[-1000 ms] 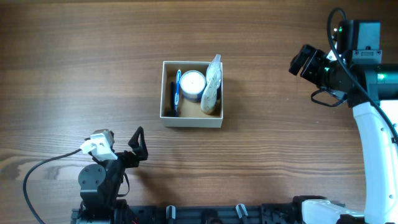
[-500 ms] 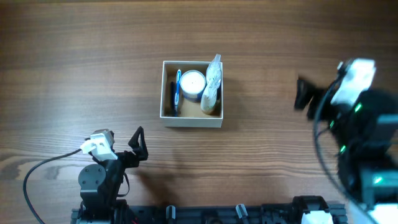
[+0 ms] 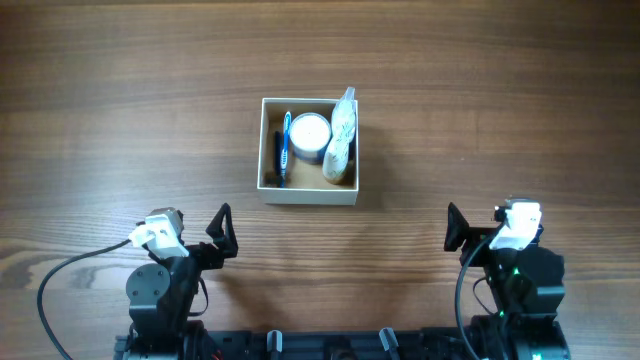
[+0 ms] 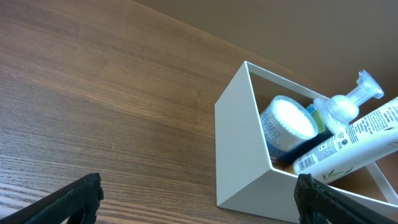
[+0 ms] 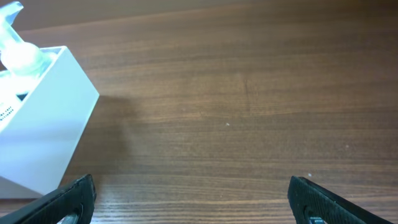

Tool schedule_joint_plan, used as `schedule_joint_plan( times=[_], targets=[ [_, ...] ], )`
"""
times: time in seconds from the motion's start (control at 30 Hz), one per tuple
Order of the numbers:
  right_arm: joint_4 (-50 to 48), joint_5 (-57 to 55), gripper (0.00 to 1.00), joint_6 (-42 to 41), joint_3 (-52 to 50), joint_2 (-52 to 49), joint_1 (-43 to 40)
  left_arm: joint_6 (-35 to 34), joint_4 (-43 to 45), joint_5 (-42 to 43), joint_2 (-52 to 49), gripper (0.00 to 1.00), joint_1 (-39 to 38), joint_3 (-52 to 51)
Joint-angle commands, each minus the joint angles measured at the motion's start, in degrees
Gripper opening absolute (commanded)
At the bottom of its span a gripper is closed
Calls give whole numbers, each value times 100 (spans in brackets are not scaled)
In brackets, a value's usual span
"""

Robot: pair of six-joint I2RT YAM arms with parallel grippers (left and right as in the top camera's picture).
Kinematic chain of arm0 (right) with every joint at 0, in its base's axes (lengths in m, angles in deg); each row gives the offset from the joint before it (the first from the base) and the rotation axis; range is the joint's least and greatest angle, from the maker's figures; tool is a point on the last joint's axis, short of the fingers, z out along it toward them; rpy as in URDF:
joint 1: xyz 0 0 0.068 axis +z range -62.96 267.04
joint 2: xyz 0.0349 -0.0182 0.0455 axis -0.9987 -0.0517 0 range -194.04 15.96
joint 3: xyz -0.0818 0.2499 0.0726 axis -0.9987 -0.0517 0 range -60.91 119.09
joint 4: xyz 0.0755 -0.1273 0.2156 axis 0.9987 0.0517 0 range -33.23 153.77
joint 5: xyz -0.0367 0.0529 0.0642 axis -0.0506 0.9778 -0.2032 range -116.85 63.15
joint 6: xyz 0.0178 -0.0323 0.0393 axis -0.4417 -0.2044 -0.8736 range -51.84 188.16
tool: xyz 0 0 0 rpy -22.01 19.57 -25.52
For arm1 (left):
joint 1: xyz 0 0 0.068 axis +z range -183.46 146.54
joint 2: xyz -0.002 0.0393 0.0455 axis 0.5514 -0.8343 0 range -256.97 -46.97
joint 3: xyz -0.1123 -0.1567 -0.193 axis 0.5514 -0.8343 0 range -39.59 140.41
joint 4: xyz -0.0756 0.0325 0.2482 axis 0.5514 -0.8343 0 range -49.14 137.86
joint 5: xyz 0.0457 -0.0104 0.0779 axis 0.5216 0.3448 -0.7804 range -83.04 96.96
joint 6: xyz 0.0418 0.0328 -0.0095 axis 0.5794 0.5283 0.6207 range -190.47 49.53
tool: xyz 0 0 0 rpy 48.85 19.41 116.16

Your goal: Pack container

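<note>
The container (image 3: 308, 194) stands mid-table, well ahead of both arms and between them. The left gripper (image 4: 199, 202) and the right gripper (image 5: 194, 202) each have their jaws spread wide, empty and touching nothing, low over the brown wood-grain table (image 3: 120, 100). The overhead view looks into the tan inside, where there are a blue toothbrush (image 3: 286, 140), a white-lidded jar (image 3: 310, 135) and a pump bottle (image 3: 342, 135) against the right wall. The wrist views show the white outer walls side-on, and the left one also shows the jar's blue side.
</note>
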State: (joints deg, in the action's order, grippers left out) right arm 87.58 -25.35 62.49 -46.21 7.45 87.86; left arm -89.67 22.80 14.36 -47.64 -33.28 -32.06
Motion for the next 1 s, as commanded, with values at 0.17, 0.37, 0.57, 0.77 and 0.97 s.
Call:
schedule_joint_plan(
  times=[0.17,0.37,0.57,0.77,0.97],
  targets=[
    [-46,118,100,109,-592,837,-4,74,24,7,50,100,42,-22],
    [-57,118,100,114,-592,831,-4,74,24,7,50,100,42,-22],
    [-57,118,100,116,-592,831,-4,74,24,7,50,100,42,-22],
    [-57,118,100,116,-592,831,-4,74,24,7,50,100,42,-22],
    [-57,116,100,114,-592,831,-4,74,24,4,50,100,42,-22]
  ],
)
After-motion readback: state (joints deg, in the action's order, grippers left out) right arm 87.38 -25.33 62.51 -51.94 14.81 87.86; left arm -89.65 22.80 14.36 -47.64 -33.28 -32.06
